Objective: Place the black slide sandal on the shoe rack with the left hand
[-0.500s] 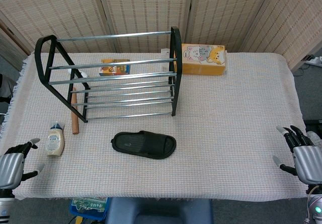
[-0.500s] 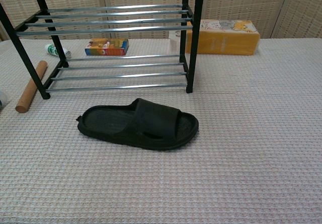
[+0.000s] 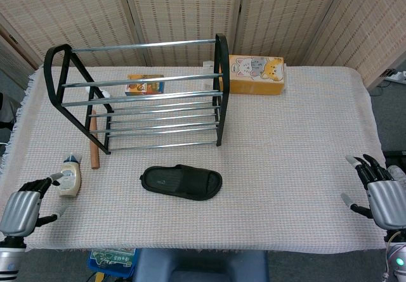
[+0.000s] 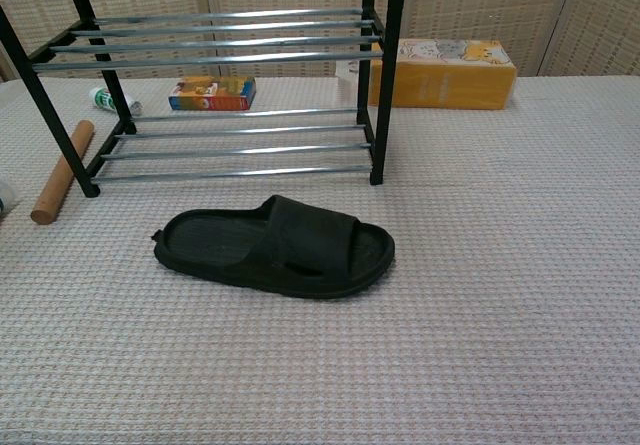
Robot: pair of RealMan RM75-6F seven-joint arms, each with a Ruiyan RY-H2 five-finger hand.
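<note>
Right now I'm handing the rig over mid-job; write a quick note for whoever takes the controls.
Left hand: open, empty, at the near-left table corner beside the small bottle.
Right hand: open, empty, at the near-right edge.
Black slide sandal: flat on the cloth in front of the shoe rack, untouched.
Shoe rack: upright, both tiers bare of shoes.
Done: nothing yet.
Left: bring the left hand to the sandal, grasp it, lift it onto a rack tier and release.
</note>
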